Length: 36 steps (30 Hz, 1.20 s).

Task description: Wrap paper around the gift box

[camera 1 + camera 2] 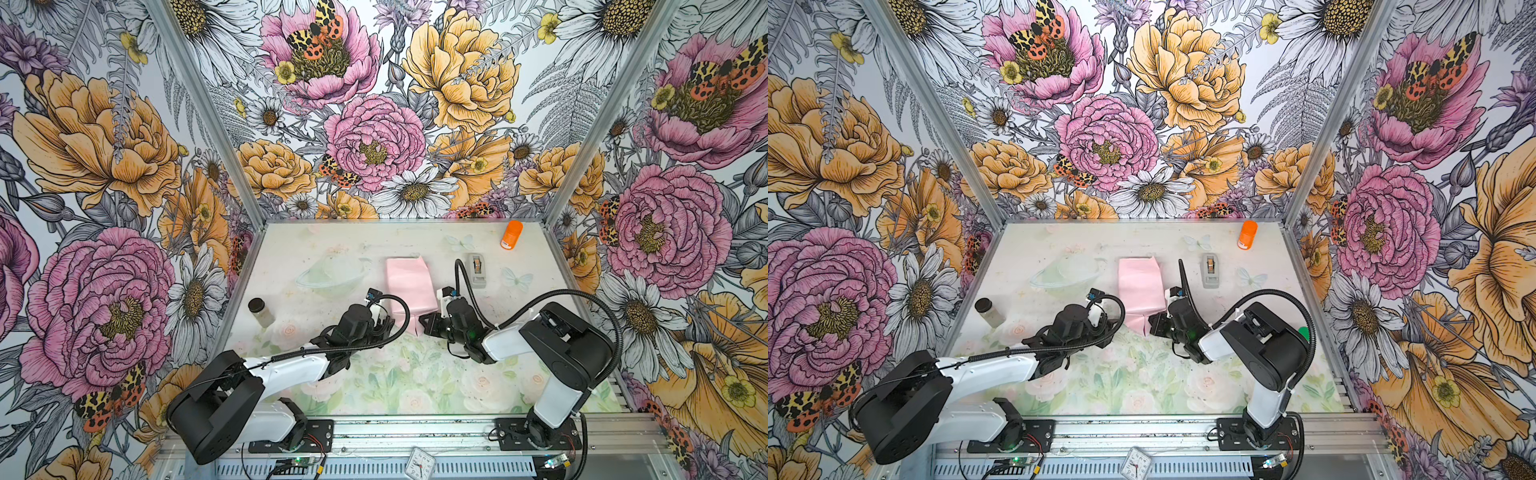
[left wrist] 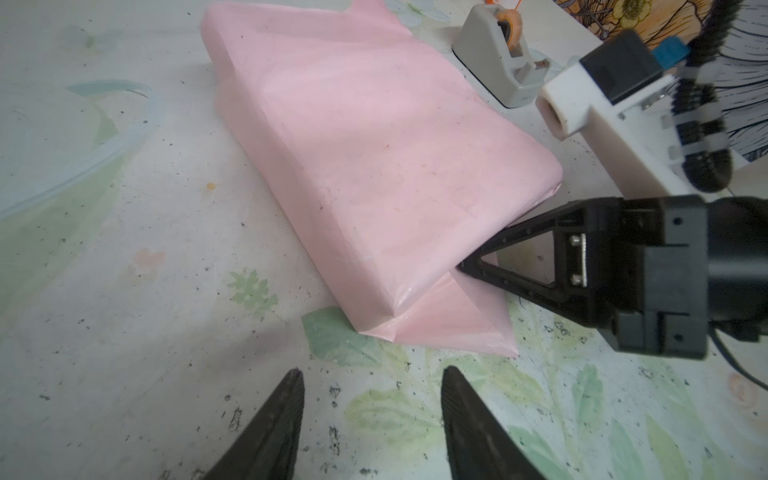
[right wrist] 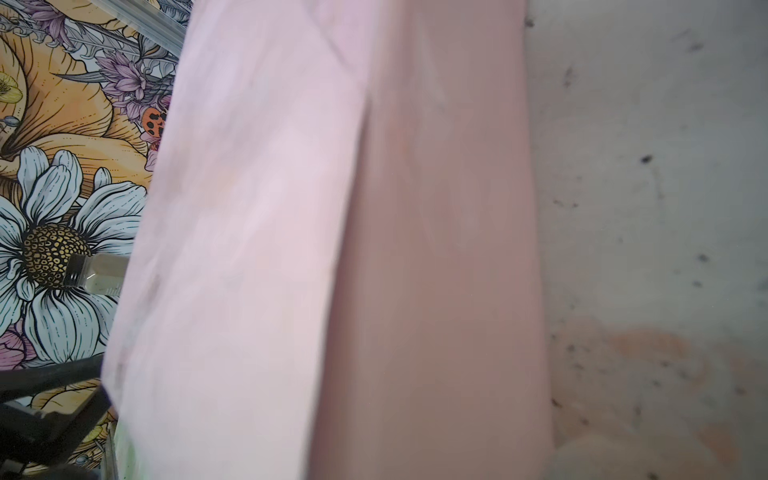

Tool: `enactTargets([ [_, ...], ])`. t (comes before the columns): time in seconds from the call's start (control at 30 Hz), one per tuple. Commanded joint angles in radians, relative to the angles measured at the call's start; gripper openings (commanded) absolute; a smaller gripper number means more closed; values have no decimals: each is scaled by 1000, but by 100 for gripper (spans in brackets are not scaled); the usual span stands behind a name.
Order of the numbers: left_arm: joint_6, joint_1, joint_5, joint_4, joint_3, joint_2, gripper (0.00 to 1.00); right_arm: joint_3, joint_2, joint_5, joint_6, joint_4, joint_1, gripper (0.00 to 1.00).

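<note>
Speckled floral table (image 1: 415,374), floral walls (image 1: 374,124); left hand (image 2: 372,374) spread; right hand (image 2: 467,268) pressed together against paper (image 2: 374,145).

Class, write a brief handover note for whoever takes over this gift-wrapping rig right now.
Left gripper: open, empty, above the table, short of the paper's near corner.
Right gripper: shut, tip at the near end fold.
The paper lies mid-table, pink face out, folded over the gift box, which is hidden. Tape dispenser stands right of it.
Done: body wrapped.
Left: near end flap lies flat on the table; fold it up, probably tape.
</note>
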Motion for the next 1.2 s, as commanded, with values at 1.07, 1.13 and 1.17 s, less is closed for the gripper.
enactTargets([
  [1.07,-63,-90,174,454,81,436,20,-24,14,26,13,21,10,0],
  [1.13,-61,-87,169,453,92,463,20,-23,14,26,13,22,9,0],
  [1.17,-61,-87,167,457,97,479,20,-23,14,24,13,22,9,0],
])
